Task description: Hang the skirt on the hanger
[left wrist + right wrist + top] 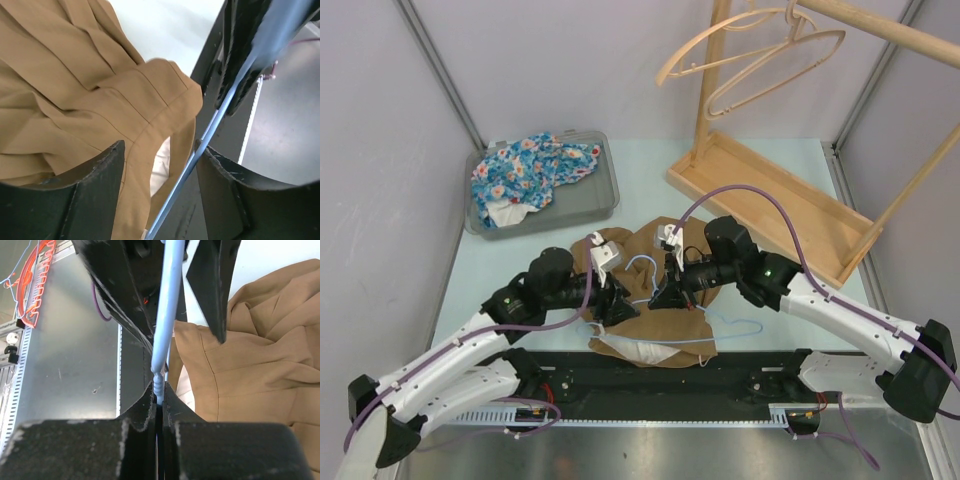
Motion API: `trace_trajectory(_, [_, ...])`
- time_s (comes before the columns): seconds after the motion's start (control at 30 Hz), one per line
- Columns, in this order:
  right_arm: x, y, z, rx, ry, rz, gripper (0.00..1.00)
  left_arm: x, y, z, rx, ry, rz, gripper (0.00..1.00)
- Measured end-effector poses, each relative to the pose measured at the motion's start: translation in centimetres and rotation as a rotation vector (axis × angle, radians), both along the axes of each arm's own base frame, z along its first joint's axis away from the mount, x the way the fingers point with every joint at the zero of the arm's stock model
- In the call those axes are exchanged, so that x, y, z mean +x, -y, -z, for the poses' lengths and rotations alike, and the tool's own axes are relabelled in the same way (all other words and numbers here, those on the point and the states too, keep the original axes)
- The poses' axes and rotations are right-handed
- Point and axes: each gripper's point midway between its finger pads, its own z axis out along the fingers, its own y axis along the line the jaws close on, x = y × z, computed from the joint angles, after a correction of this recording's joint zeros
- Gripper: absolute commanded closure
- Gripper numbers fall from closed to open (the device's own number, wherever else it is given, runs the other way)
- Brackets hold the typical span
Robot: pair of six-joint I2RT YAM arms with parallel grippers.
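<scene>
A brown skirt [640,250] lies crumpled on the table's near middle, its white lining showing at the waistband [160,167]. A light blue wire hanger [720,325] lies over it. My right gripper [160,390] is shut on the hanger's twisted neck [159,385], seen also from above [670,290]. My left gripper [160,160] is open, its jaws set around the hanger's blue wire [200,152], above the skirt; from above it sits at the skirt's left side [610,300]. The brown skirt shows at right in the right wrist view [260,355].
A grey tray [605,205] at back left holds a blue floral garment [525,175]. A wooden rack [770,195] with wooden hangers [750,50] stands at back right. A black and metal base strip [670,385] runs along the near edge.
</scene>
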Motion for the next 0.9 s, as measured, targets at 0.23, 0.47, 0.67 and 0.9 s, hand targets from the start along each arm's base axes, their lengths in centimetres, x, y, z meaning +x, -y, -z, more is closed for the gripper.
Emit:
trace_trajectory(0.23, [1.0, 0.2, 0.1, -0.007, 0.009, 0.044, 0.95, -1.0, 0.9, 1.1, -0.003, -0.035, 0.078, 1.0])
trace_trajectory(0.47, [2.2, 0.8, 1.3, -0.068, 0.004, 0.127, 0.51, 0.1, 0.9, 1.9, 0.031, -0.011, 0.037, 1.0])
trace_trajectory(0.67, [2.1, 2.3, 1.3, -0.076, 0.017, 0.18, 0.62, 1.7, -0.5, 1.6, 0.058, 0.045, -0.082, 1.0])
trace_trajectory(0.9, [2.0, 4.8, 1.4, -0.056, 0.02, 0.29, 1.0, 1.6, -1.0, 0.9, 0.05, 0.081, -0.09, 1.0])
